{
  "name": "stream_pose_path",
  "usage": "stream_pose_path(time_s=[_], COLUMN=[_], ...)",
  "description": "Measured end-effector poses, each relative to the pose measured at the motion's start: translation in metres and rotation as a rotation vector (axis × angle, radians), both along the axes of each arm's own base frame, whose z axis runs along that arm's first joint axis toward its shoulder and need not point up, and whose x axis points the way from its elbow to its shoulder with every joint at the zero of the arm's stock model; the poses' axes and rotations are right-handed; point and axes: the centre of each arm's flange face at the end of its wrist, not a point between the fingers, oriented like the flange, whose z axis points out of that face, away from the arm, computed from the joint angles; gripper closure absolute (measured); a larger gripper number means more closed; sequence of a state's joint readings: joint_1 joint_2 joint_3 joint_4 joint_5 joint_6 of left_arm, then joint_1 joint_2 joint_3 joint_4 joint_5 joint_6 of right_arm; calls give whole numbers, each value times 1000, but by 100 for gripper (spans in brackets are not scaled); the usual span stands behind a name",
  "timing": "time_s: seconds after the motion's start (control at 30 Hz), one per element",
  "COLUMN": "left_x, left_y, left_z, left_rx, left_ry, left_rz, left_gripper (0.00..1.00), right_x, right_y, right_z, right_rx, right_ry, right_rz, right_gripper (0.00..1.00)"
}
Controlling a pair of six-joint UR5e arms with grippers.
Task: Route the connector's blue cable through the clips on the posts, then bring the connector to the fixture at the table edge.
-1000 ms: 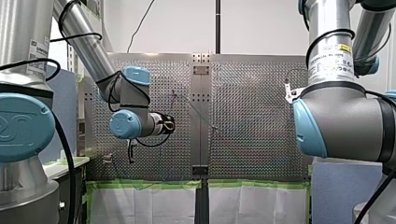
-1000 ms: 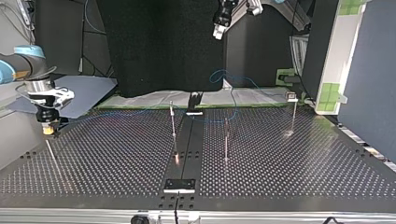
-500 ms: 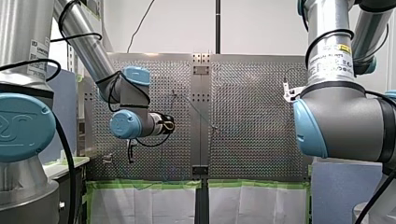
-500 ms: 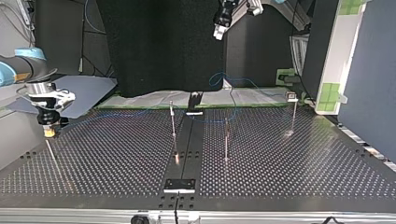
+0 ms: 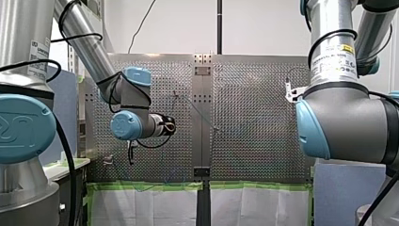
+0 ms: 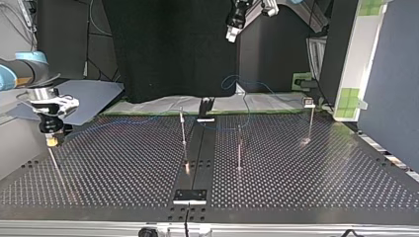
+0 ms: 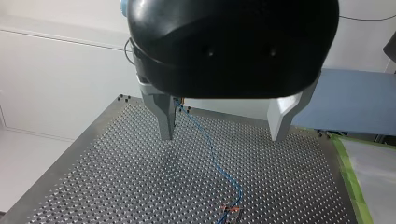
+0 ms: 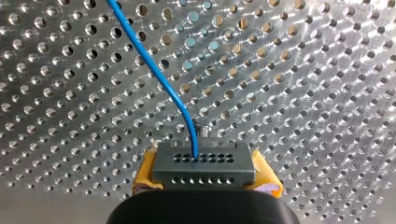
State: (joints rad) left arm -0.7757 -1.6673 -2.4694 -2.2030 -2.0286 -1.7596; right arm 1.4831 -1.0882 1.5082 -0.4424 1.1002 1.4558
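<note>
2 yellow pads [image 8: 145, 171] gripping connector [image 8: 203, 164], right wrist view

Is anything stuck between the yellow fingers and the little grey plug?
No, nothing visible. The connector sits clamped in my right gripper, its yellow pads touching both ends. Only the blue cable leaves it, running away over the perforated table.

We see a plain white wall [image 5: 263, 28] behind the perforated worktop [image 5: 254, 94] in the front view, evenly lit. White sheeting [image 5: 146, 207] edged with green tape [image 5: 141, 185] runs along the worktop's lower edge there. Top view: black curtain [image 6: 168, 44] behind, grey-blue partition [image 6: 390, 84] at the right, white upright [image 6: 353, 59] with green patches beside it.
</note>
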Motion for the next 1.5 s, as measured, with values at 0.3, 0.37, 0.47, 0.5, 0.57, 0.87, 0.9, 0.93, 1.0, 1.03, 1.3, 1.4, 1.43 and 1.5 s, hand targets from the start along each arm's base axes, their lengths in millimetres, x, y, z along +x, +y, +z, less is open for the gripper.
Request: stream_pose_path(time_s=[0.3, 0.37, 0.47, 0.5, 0.57, 0.87, 0.9, 0.93, 1.0, 1.03, 1.3, 1.4, 1.43, 1.5], left_x=[0, 0, 0, 0, 0, 0, 0, 0, -1, -1, -1, -1, -1, -1], left_y=[0, 0, 0, 1, 0, 1, 1, 1, 1, 1, 1, 1, 1, 1], left_z=[0, 0, 0, 0, 0, 0, -1, -1, -1, -1, -1, -1, -1, -1], left_rx=[3, 3, 3, 4, 4, 8, 9, 10, 12, 12, 15, 15, 15, 15], left_ry=[3, 3, 3, 3, 3, 6, 7, 7, 8, 9, 9, 9, 9, 9], left_rz=[1, 1, 1, 1, 1, 1, 1, 1, 1, 1, 1, 1, 1, 1], left_gripper=[0, 0, 0, 0, 0, 0, 0, 0, 0, 0, 0, 0, 0, 0], right_x=[-3, -3, -3, -3, -3, 2, 3, 3, 4, 5, 7, 8, 8, 8], right_y=[-1, -2, -2, -2, -2, -4, -4, -4, -5, -5, -6, -7, -7, -7], right_z=[-8, -10, -11, -12, -12, -8, -8, -7, -6, -6, -3, -3, -3, -3], right_rx=[12, 15, 18, 20, 19, 11, 10, 9, 7, 6, -1, -3, -3, -4], right_ry=[2, 2, 3, 3, 3, 6, 6, 6, 6, 7, 3, 1, 0, 0], right_rz=[-1, -1, -2, -2, 0, 15, 15, 16, 19, 23, 32, 32, 32, 30], right_gripper=[100, 100, 100, 100, 100, 100, 100, 100, 100, 100, 100, 100, 100, 100])
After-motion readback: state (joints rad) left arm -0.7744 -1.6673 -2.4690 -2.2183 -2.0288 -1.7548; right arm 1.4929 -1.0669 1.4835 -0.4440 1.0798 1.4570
